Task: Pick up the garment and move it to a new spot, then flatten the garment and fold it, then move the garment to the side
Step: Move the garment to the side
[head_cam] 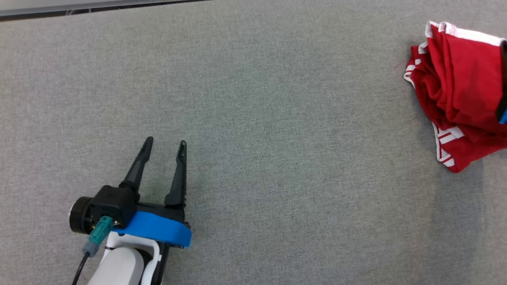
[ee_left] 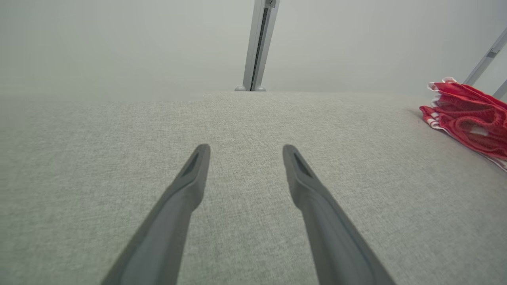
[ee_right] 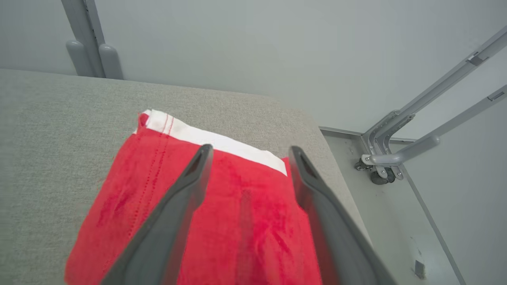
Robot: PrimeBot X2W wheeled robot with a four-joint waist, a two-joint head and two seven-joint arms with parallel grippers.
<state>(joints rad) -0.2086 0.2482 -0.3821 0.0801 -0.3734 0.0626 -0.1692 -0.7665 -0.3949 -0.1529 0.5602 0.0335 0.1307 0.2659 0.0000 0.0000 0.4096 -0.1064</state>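
Note:
The garment [head_cam: 455,91] is red with white trim and lies loosely folded at the far right of the grey table. It also shows at the right edge of the left wrist view, garment [ee_left: 471,114]. My right gripper [ee_right: 250,152] hovers over the garment [ee_right: 245,221] with its jaws open, and the red cloth lies under and between the fingers, not pinched. A dark sliver of the right gripper [head_cam: 503,91] shows at the right border of the head view. My left gripper [head_cam: 165,145] is open and empty over bare table at the lower left, far from the garment.
The grey fabric-covered table [head_cam: 253,118] stretches wide between the left gripper and the garment. Its far right corner and edge [ee_right: 317,126] lie just beyond the garment, with a grey metal frame on castors [ee_right: 400,142] on the floor past it. A grey post [ee_left: 259,43] stands behind the table.

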